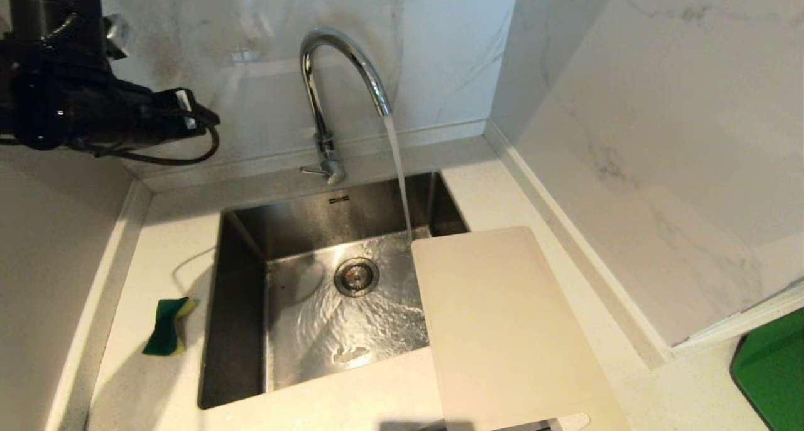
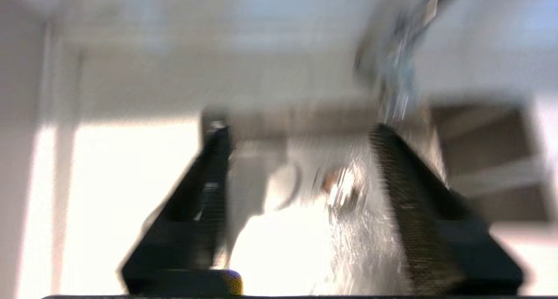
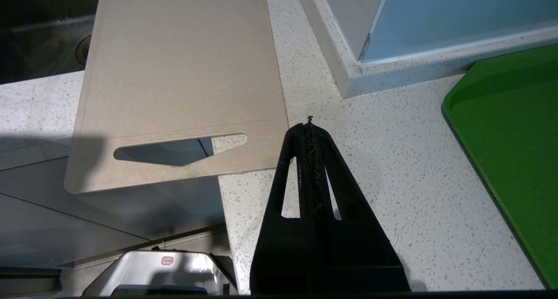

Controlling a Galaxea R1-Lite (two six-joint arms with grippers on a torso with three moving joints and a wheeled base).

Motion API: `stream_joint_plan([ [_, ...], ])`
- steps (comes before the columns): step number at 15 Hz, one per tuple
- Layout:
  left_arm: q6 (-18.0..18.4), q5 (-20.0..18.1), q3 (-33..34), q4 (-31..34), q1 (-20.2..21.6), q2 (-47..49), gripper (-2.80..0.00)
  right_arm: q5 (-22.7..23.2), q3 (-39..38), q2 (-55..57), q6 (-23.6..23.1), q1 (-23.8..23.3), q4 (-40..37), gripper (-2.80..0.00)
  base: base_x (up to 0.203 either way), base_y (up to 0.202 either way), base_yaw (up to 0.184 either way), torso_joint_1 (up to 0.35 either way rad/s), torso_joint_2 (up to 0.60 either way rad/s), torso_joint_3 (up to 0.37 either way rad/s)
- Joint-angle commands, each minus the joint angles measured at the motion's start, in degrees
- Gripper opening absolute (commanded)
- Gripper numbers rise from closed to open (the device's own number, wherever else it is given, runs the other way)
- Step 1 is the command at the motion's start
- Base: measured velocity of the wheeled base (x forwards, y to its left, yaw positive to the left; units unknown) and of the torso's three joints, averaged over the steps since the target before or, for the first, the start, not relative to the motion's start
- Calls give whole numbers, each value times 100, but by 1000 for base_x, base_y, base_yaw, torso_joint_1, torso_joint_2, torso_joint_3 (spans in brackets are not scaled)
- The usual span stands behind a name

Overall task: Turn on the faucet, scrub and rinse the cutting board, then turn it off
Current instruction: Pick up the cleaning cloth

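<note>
Countertop (image 1: 157, 242) — pale, speckled — meets marble wall (image 1: 440, 54).

A pale speckled counter (image 1: 169, 242) carries everything, with a steel sink (image 1: 251, 242) sunk into its middle. At about eight o'clock from the drain, a green-and-yellow sponge (image 1: 166, 326) lies on the counter left of the sink. At four o'clock the cutting board (image 1: 502, 330) rests flat, overlapping the sink's right rim and overhanging the counter's near edge. A green tray (image 3: 510, 142) lies on the counter further out at four o'clock.
</note>
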State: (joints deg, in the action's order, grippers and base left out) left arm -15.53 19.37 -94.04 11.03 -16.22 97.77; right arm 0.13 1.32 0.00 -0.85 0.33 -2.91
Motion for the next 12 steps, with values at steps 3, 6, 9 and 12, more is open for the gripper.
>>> stream_joint_plan([
  [3,565,-835,893,1234,621,-1091,-280,4,0,0,-3,2,1,-280,0,0,0,0,0,0],
  [6,927,-1240,1852,1368,969,-1407,-280,4,0,0,-3,2,-7,-280,0,0,0,0,0,0],
  [9,920,-1356,2896,1340,1083,-1527,-280,4,0,0,-3,2,-1,-280,0,0,0,0,0,0],
  [12,606,-1662,3783,825,1108,-1515,-280,4,0,0,-3,2,1,-280,0,0,0,0,0,0],
])
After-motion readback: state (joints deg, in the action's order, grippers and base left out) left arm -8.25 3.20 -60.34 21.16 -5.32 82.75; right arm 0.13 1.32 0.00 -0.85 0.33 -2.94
